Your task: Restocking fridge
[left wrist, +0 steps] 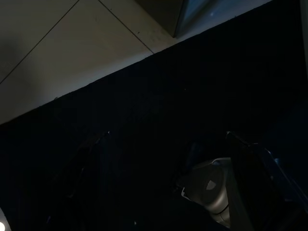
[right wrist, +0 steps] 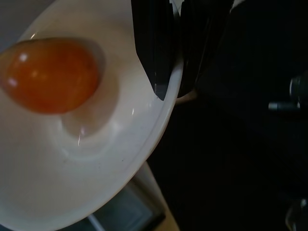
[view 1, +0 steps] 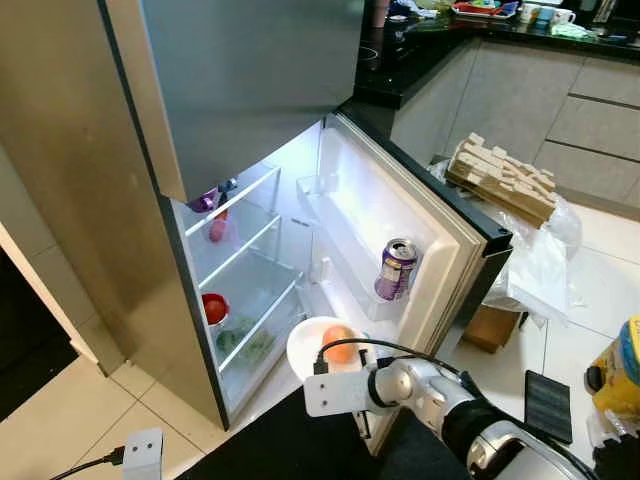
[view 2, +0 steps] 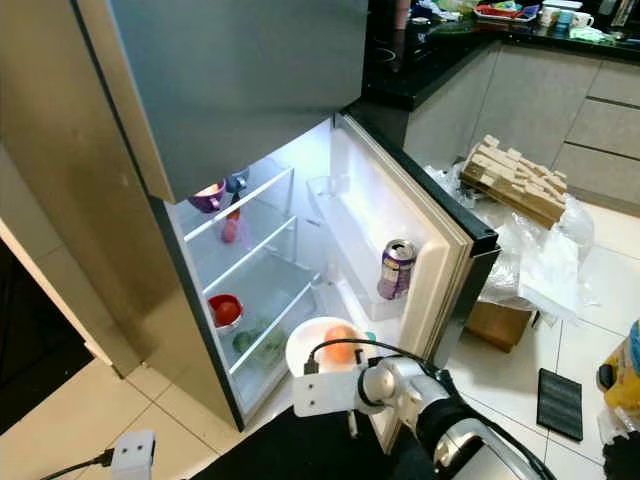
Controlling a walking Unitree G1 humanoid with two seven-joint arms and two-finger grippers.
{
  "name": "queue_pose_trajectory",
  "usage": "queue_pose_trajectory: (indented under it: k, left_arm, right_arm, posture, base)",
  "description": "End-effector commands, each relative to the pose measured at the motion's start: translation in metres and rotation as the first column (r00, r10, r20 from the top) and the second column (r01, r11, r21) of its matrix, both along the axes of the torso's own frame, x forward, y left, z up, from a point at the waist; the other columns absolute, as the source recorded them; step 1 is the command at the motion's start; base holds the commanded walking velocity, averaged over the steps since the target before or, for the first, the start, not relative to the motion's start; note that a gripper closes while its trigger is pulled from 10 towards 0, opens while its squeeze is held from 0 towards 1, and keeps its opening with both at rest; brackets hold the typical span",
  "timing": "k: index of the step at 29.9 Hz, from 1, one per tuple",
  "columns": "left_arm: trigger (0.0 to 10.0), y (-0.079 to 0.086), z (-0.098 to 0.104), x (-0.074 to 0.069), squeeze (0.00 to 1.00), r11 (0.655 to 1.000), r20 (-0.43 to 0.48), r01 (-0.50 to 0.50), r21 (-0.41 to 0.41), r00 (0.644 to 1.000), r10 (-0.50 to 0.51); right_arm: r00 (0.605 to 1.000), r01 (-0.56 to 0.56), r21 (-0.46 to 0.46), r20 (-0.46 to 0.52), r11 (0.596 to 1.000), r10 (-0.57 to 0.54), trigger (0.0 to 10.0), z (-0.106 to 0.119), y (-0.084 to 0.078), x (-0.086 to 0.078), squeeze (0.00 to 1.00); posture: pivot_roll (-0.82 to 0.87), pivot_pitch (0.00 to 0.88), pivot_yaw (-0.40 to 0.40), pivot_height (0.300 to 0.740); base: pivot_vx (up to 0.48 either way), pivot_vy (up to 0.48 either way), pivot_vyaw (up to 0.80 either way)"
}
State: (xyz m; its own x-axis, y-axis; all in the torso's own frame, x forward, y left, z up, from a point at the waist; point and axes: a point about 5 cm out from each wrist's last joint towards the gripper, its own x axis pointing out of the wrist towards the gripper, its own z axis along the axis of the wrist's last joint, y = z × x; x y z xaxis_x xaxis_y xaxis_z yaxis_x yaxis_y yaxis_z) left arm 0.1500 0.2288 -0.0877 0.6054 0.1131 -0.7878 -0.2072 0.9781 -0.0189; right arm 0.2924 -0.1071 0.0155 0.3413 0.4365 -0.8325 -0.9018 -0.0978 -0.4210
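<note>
— One bowl (view 1: 312, 345) is what we are carrying, low in the frame near the centre in the head views. Our right gripper (right wrist: 168, 60) has its two black fingers closed together over the rim, one inside and one outside, seen up close from the right wrist.

— What is in it?

— One orange fruit (right wrist: 50, 74), smooth and rounded, resting against the inner slope. We cannot say which kind.

— Which step are we at?

— We judge we are bringing the bowl to the open fridge (view 1: 250, 250), which fills the left and centre of the frame. The bowl hangs in front of the lowest part, not yet on a shelf.

— What does the next move call for?

— As we read it, keeping the bowl level so the fruit does not roll out, then reaching up and left to a bare stretch of glass shelf (view 1: 250, 285) and setting it down before loosening the grip.

— What already sits inside?

— Upper shelf: a purple item (view 1: 203, 201) and something pink (view 1: 217, 230) below it, both too small to name. Lower left: a red bowl (view 1: 214, 307). Bottom drawer: leafy greens (view 1: 245, 343). Door rack, centre right: one purple can (view 1: 396, 270), upright.

— And our left arm?

— It hangs idle; its wrist view is too dark to tell how its fingers stand.
</note>
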Motion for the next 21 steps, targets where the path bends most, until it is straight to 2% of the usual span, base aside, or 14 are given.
queue_pose_trajectory:
  k: [1, 7, 15, 16, 18, 21]
  left_arm:
    - [10.0, -0.004, -0.003, -0.003, 0.0, 1.0, -0.02, 0.013, -0.004, 1.0, -0.013]
    - [10.0, -0.006, -0.004, -0.006, 0.0, 1.0, -0.026, 0.009, -0.01, 1.0, -0.009]
    - [10.0, -0.007, -0.004, -0.007, 0.0, 1.0, -0.026, 0.009, -0.012, 1.0, -0.009]
    - [10.0, -0.007, -0.004, -0.006, 0.0, 1.0, -0.025, 0.009, -0.013, 1.0, -0.009]
    - [10.0, -0.007, -0.004, -0.006, 0.0, 1.0, -0.025, 0.009, -0.013, 1.0, -0.009]
    - [10.0, -0.007, -0.004, -0.006, 0.0, 1.0, -0.024, 0.01, -0.013, 1.0, -0.01]
  right_arm:
    - [1.0, 0.02, -0.004, 0.02, 1.0, -0.02, 10.0, 0.006, -0.005, 0.005, 0.0]
    - [0.995, 0.099, -0.066, 0.016, 0.993, -0.098, 10.0, 0.005, -0.032, 0.009, 0.0]
    - [0.985, 0.17, -0.102, 0.029, 0.98, -0.167, 10.0, 0.006, -0.054, 0.012, 0.0]
    - [0.979, 0.203, -0.113, 0.036, 0.973, -0.2, 10.0, 0.007, -0.062, 0.013, 0.0]
    - [0.979, 0.203, -0.113, 0.036, 0.973, -0.2, 10.0, 0.007, -0.062, 0.013, 0.0]
    - [0.971, 0.236, -0.132, 0.055, 0.963, -0.231, 10.0, 0.008, -0.073, 0.015, 0.0]
  posture:
    - [0.05, 0.0, -0.059, 0.74]
    - [0.05, 0.0, -0.062, 0.74]
    - [0.05, 0.0, -0.061, 0.74]
    - [0.05, 0.0, -0.061, 0.74]
    - [0.05, 0.0, -0.061, 0.74]
    - [0.05, 0.0, -0.061, 0.74]
  base:
    - [0.0, 0.0, 0.0]
    - [0.0, 0.0, 0.0]
    - [0.0, 0.0, 0.0]
    - [0.0, 0.0, 0.0]
    - [0.0, 0.0, 0.0]
    - [0.0, 0.0, 0.0]
